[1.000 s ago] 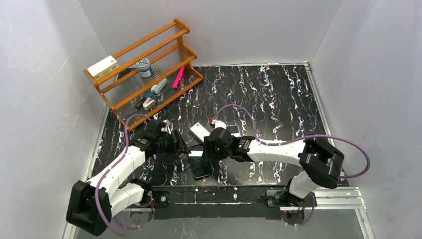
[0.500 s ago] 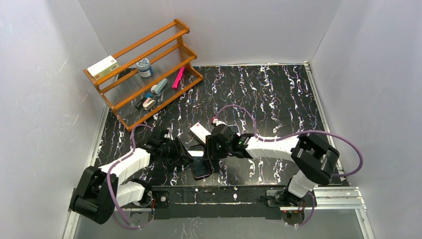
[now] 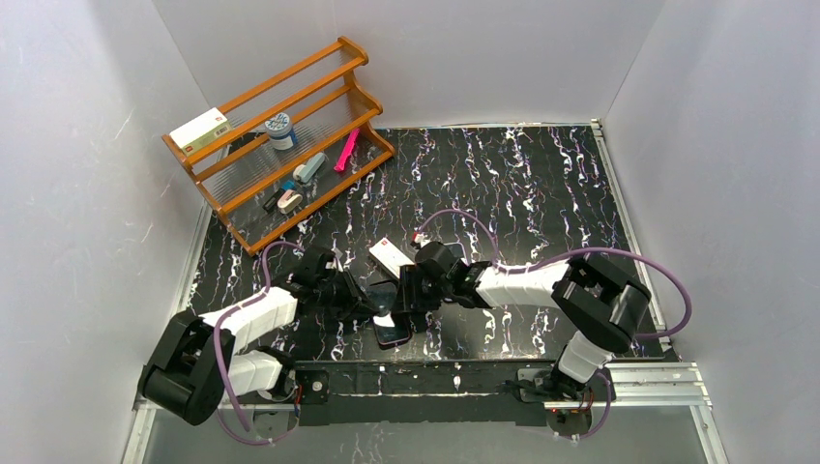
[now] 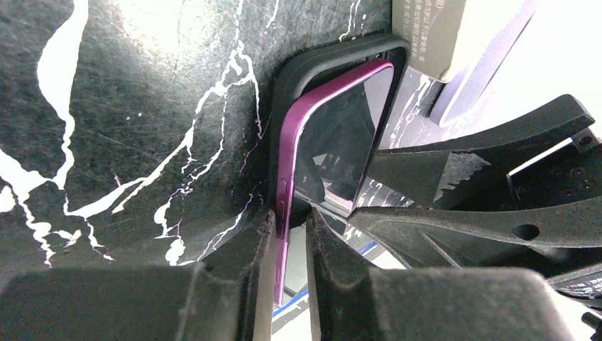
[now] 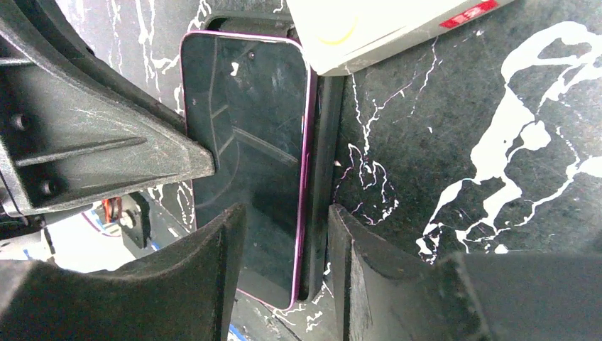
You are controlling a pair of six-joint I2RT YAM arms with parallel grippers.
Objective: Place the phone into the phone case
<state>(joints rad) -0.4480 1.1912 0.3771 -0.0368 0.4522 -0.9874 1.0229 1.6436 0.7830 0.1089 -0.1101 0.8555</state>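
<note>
black marbled table [image 3: 541, 193], wooden rack [image 3: 280, 135] at the back left. both arms meet near the front edge. phone case [image 4: 284, 92], black, lies flat there, far end by a white box [image 5: 376, 25]. purple phone [image 4: 334, 142] sits partly in the case, one long side not seated. left gripper [image 4: 287, 227] is pinched narrow on the phone's near purple edge. right gripper [image 5: 284, 220] stands about half wide, straddling the phone's other edge and the case rim. can't tell if its pads [image 5: 213, 256] actually grip anything, the view's too tight.
</note>
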